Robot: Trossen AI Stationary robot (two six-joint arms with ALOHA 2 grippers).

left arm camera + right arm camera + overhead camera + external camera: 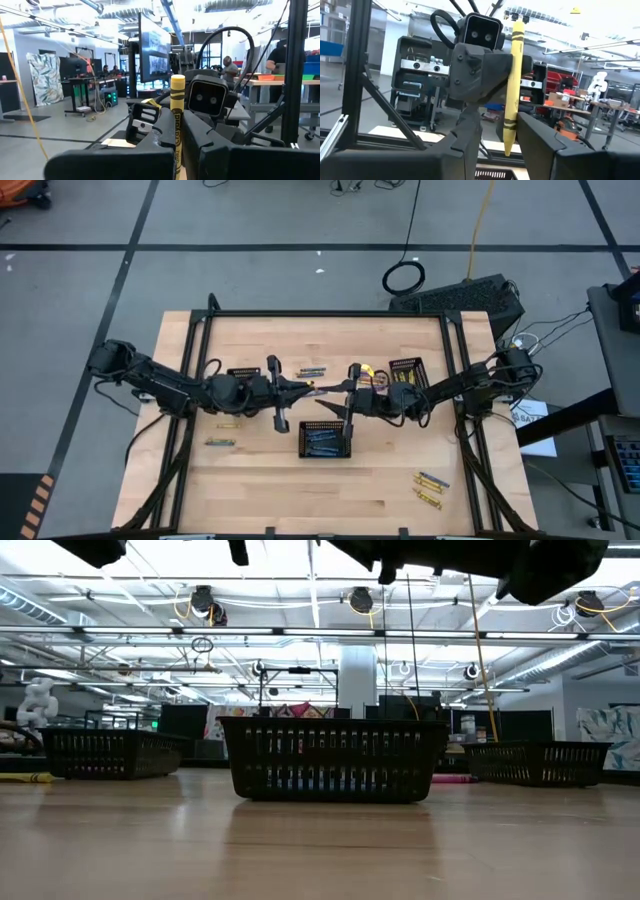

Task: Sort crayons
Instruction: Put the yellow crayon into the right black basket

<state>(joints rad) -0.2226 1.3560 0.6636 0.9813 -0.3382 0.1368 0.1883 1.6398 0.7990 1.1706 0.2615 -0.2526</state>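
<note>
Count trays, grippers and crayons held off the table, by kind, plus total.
Black trays: 3 (left, middle, right)
Grippers: 2 (left gripper, right gripper)
Yellow crayon held in the air: 1
Total: 6

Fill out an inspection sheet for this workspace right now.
Surface: wooden table.
Job's things: yellow crayon held between both grippers above the middle tray, which holds blue crayons; loose crayons lie near the front right.
Clutter: nothing seen.
Grippers: left gripper shut on the yellow crayon; right gripper at the crayon's other end.
Cables: coiled cable on the floor.
Surroundings: people at benches beyond.
</note>
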